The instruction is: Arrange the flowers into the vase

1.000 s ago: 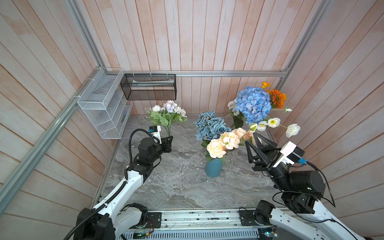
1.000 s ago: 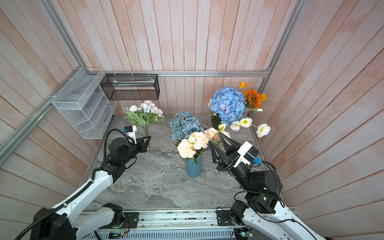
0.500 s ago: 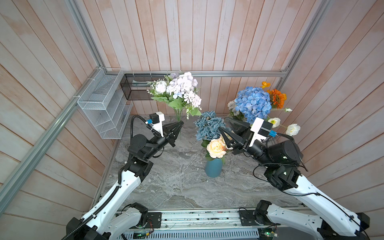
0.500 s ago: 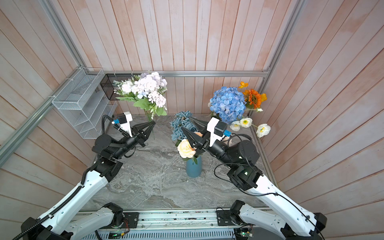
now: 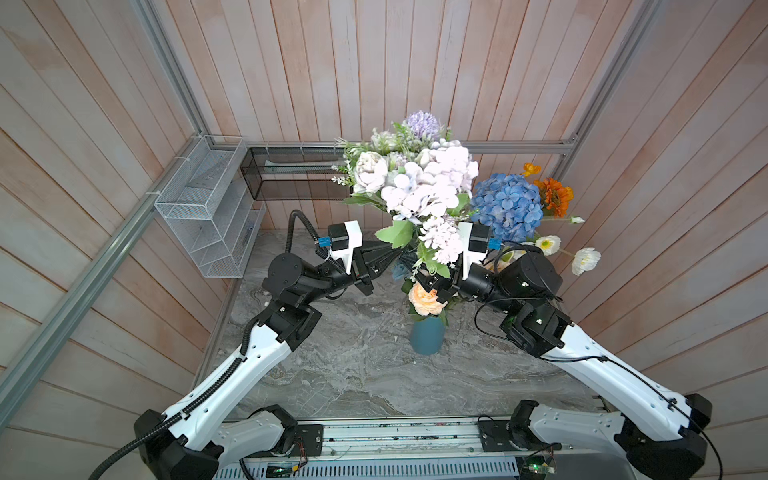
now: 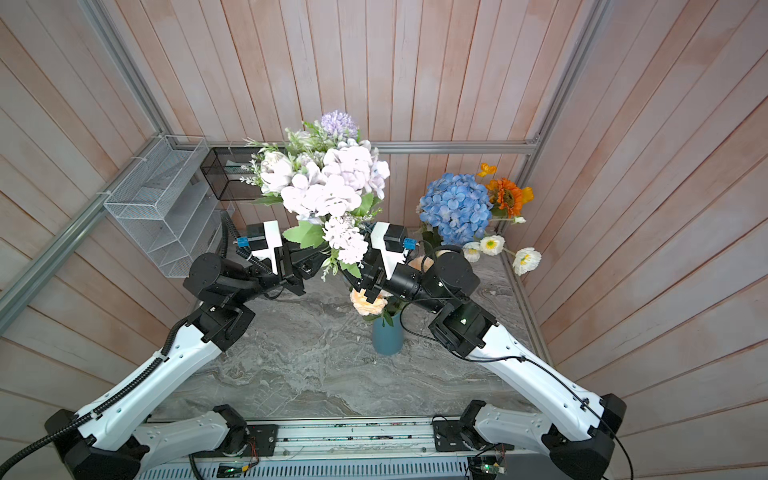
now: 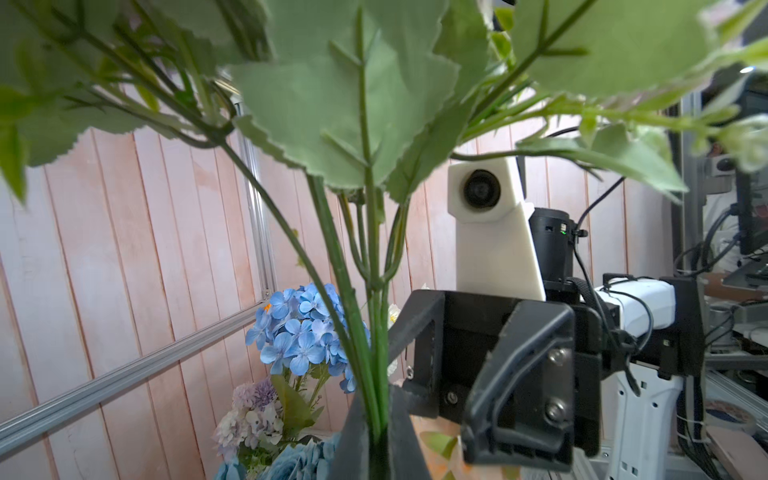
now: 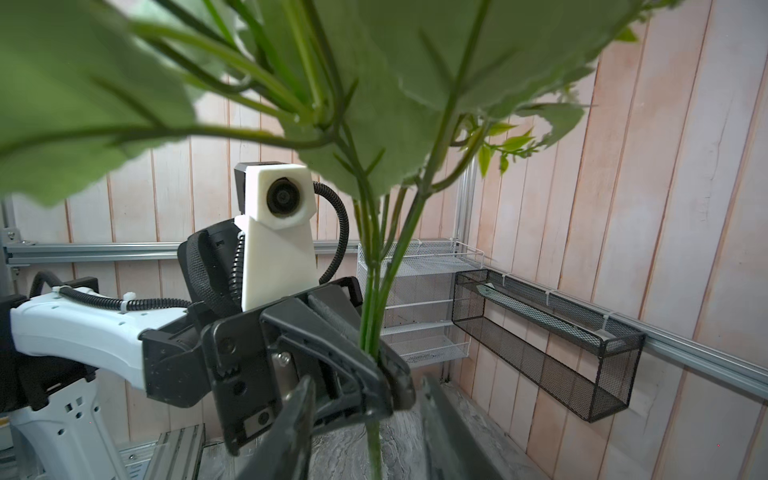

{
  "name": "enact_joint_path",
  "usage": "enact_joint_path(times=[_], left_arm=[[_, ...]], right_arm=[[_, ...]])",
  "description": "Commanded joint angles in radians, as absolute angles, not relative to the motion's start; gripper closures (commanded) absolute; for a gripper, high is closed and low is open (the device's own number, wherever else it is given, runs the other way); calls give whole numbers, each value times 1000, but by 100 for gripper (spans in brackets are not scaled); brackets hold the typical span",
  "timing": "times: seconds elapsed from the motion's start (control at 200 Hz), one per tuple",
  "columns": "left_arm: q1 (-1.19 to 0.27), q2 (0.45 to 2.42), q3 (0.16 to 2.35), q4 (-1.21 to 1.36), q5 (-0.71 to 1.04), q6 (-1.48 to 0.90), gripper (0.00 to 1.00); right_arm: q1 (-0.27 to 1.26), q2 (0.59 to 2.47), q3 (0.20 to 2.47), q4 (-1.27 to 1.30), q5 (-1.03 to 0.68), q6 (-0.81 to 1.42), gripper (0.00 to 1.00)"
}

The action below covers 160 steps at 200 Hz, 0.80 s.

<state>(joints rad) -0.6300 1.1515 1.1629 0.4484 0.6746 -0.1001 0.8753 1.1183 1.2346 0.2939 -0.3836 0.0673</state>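
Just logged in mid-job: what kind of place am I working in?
Likely a lab test booth: wood-plank walls on aluminium framing, a marble-look tabletop, wire racks on the wall.

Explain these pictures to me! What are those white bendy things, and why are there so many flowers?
Those are two robot arms, each ending in a claw that pinches. Two pictures look down from a camera high above and show nearly the same view. The other two come from little cameras on the arms' wrists, so each one sees the other arm close up.

On the grey table stands a blue vase with a peach flower already in it. A blue flower ball and an orange flower stand near the back wall. Wire baskets hang on the walls.

The left claw is shut tight on the green stems of a big pale bunch, holding it up in the air. The right claw is open, with a finger on each side of the same stems.
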Motion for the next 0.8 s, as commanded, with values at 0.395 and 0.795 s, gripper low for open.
enact_joint_path(times=[0.395,0.795], left_arm=[[-691,1187,1186,350,727,26,100],[-709,1123,1097,387,617,-6,0]], right_arm=[[874,1066,1187,397,-386,79,78],[872,1044,1168,455,-373,60,100]])
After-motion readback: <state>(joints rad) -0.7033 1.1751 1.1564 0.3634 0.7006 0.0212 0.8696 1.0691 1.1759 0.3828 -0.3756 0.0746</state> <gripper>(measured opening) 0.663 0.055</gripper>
